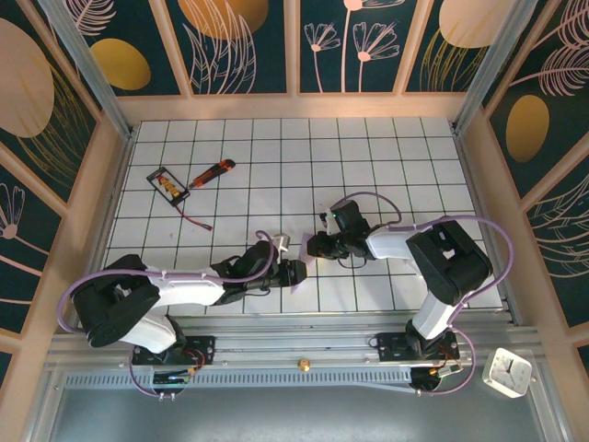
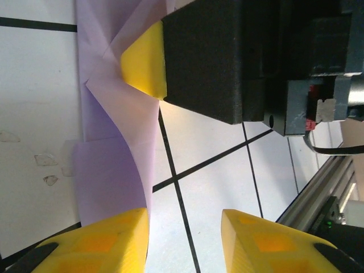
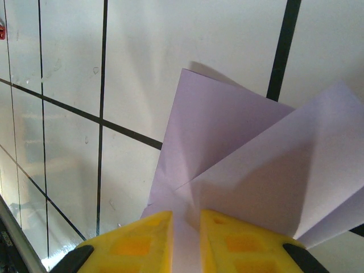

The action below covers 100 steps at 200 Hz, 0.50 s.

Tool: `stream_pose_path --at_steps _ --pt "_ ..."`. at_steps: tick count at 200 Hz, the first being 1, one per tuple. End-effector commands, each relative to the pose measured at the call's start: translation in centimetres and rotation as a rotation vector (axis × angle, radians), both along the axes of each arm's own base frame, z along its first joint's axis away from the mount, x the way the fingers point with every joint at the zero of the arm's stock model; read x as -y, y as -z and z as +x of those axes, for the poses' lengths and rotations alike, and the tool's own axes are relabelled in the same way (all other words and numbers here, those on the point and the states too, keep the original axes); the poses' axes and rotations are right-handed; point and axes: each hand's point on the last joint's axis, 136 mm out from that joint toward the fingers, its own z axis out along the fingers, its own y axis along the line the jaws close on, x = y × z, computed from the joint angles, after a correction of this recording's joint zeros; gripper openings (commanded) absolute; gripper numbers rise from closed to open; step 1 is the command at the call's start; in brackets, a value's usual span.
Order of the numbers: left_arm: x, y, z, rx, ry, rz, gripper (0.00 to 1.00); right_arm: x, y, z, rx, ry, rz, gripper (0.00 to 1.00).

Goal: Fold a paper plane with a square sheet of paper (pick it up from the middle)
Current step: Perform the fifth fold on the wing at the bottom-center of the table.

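Your right gripper (image 3: 186, 219) is nearly closed, pinching the creased lavender paper (image 3: 256, 170). Left gripper (image 2: 185, 219) has its jaws apart and grips nothing, with the paper edge just beside one finger. The paper is mid-worktop (image 1: 368, 157), toward the near edge. The surface is a white grid, with a card (image 1: 168, 184) and utility knife (image 1: 212, 172) toward the far-left corner. Teal floral wall panels (image 1: 248, 46); clock (image 1: 508, 371) beyond the near-right corner.

Left hand (image 1: 297, 274), right hand (image 1: 314, 247) close together, table (image 1: 405, 157) centre

Lavender paper (image 3: 239, 170), yellow fingers (image 3: 136, 242), seemingly red-orange knife (image 1: 212, 172)
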Motion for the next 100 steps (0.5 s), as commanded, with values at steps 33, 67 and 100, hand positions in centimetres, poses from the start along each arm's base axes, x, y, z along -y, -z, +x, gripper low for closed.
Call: stream_pose_path --at_steps 33,67,100 --pt "0.3 2.4 0.0 -0.003 0.047 0.117 0.34 2.3 3.7 -0.6 -0.046 0.031 -0.134 0.21" --pt "0.3 3.2 0.0 -0.012 0.049 0.134 0.30 2.3 3.7 -0.5 -0.045 0.031 -0.134 0.21" --pt "0.0 3.8 0.0 -0.024 0.033 0.147 0.22 2.2 3.4 -0.3 -0.038 0.031 -0.130 0.21"
